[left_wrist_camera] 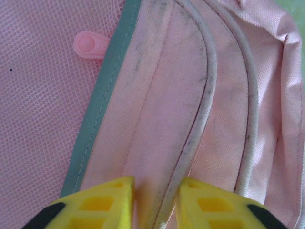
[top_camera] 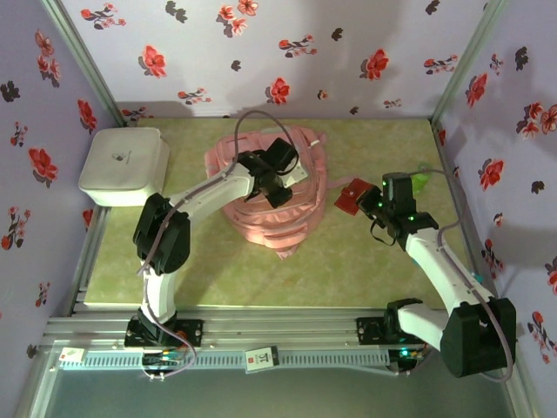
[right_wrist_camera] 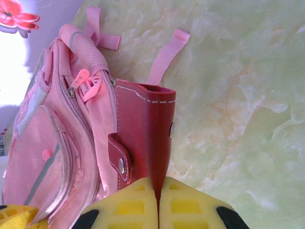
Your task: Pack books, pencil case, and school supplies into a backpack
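Note:
The pink backpack (top_camera: 261,222) lies in the middle of the table. My left gripper (top_camera: 277,178) sits on its top, and in the left wrist view its yellow fingers (left_wrist_camera: 105,202) pinch a ridge of pink fabric and grey piping of the backpack (left_wrist_camera: 157,95). My right gripper (top_camera: 370,198) is shut on a red leather snap-strap notebook (top_camera: 351,197), held just right of the backpack. The right wrist view shows the gripper (right_wrist_camera: 158,191) clamping the notebook (right_wrist_camera: 143,124) edge-on beside the backpack (right_wrist_camera: 57,143). The books and the pencil case are out of view.
A white rounded box (top_camera: 126,164) stands at the back left. A small green object (top_camera: 422,181) lies behind my right gripper near the right wall. Floral walls close in the table on three sides. Bare green tabletop (right_wrist_camera: 238,95) lies right of the notebook.

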Controlling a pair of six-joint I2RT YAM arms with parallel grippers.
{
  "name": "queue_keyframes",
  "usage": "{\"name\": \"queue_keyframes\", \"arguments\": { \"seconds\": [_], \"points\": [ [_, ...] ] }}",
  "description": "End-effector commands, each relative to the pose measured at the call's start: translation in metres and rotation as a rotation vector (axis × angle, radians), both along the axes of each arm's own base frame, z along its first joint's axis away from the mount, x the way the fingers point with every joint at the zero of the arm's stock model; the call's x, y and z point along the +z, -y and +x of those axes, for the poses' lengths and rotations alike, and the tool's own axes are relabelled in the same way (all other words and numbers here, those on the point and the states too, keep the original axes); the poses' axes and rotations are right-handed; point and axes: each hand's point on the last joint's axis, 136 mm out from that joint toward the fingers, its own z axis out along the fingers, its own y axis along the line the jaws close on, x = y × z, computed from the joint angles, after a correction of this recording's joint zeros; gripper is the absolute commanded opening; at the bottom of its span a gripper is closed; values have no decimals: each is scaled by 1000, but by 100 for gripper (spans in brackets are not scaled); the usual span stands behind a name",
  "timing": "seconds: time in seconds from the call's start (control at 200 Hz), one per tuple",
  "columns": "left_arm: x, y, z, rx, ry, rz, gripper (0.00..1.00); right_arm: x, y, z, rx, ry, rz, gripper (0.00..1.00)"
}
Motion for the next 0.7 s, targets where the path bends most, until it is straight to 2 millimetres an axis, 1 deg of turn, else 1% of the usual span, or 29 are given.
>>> {"name": "queue_keyframes", "arguments": {
  "seconds": [0.0, 0.1, 0.185, 0.375, 0.46, 0.525, 0.575, 0.625, 0.695],
  "points": [
    [25, -7, 23, 74, 104, -8, 22, 22, 2, 5, -18, 69, 23, 6],
    [42, -5, 25, 73, 142, -50, 17, 26, 1, 4, -12, 82, 31, 6],
    [55, -5, 27, 86, 170, -86, 12, 31, -5, 6, 12, 103, 56, 6],
    [73, -7, 35, 132, 208, -156, 1, 45, -31, 13, 97, 163, 197, 7],
    [86, -4, 36, 142, 224, -202, 0, 49, -45, 16, 129, 190, 280, 7],
    [96, 3, 34, 136, 215, -258, 0, 52, -57, 18, 154, 205, 334, 8],
    [105, 13, 30, 126, 189, -322, 0, 52, -67, 19, 168, 208, 361, 8],
    [113, 24, 27, 120, 157, -381, 0, 50, -78, 20, 176, 195, 364, 8],
    [121, 31, 30, 141, 146, -429, 0, 44, -96, 22, 200, 174, 357, 8]
  ]
}}
